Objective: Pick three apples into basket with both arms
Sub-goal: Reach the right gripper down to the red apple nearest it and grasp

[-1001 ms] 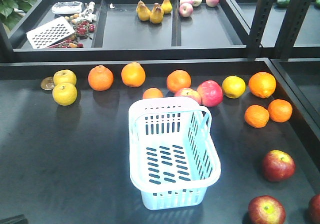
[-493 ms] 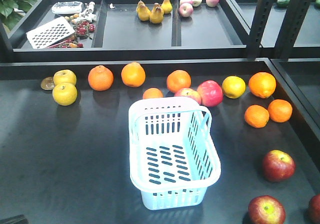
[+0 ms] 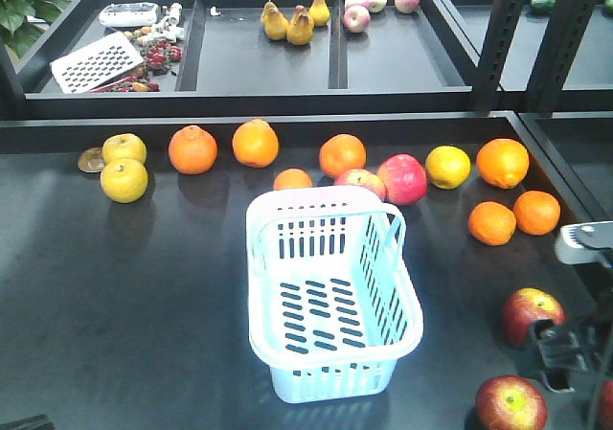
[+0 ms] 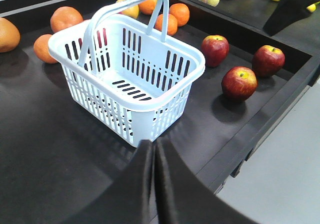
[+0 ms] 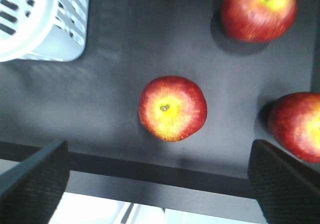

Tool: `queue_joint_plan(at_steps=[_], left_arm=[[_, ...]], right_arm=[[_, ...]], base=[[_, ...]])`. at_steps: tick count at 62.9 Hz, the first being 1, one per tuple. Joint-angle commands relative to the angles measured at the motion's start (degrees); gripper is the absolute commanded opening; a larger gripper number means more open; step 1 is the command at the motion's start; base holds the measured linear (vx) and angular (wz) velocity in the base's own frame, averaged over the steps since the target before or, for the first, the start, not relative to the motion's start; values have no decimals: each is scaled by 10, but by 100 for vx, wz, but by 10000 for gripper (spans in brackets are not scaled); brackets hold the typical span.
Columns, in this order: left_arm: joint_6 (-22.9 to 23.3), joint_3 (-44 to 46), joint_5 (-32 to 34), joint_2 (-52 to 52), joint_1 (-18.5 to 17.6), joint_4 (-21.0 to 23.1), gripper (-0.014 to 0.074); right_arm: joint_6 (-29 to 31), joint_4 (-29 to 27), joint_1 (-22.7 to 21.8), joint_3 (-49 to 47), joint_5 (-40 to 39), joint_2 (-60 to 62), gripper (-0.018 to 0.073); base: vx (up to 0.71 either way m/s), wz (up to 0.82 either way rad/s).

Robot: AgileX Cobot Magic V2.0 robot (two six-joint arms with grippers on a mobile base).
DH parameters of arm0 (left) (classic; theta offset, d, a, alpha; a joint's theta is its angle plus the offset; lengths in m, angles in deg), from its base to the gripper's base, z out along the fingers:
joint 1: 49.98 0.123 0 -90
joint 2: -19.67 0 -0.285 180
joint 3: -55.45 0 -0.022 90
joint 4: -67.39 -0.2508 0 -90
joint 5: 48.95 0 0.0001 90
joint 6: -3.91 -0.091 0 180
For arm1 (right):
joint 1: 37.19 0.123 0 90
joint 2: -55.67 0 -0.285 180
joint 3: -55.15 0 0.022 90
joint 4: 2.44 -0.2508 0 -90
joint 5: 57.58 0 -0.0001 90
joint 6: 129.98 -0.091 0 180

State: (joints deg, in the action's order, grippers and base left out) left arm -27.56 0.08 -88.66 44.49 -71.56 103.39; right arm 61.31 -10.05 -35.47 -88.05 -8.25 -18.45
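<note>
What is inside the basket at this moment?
Nothing: the basket shows a bare slotted base in the front and left wrist views. The apples lie outside it. In each view the near rim hides a small strip of floor.

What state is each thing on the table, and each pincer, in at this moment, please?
Basket: upright, empty, handle raised.
Apples: all three lying loose on the table, none gripped.
Left pincer: shut, holding nothing.
Right pincer: open wide, holding nothing.
</note>
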Motion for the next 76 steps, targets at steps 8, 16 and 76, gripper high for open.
queue_joint_plan(at_steps=[8,16,76], left_arm=[[3,14,31,5,0,20,-7],[3,14,31,5,0,20,-7],[3,13,29,5,0,20,-6]], right_arm=[[8,-1,-4,-74,8,-89,672],[8,-1,-4,-95,33,-151,658],[8,4,-4,-95,-43,-386,622]], base=[[0,0],[0,0],[0,0]])
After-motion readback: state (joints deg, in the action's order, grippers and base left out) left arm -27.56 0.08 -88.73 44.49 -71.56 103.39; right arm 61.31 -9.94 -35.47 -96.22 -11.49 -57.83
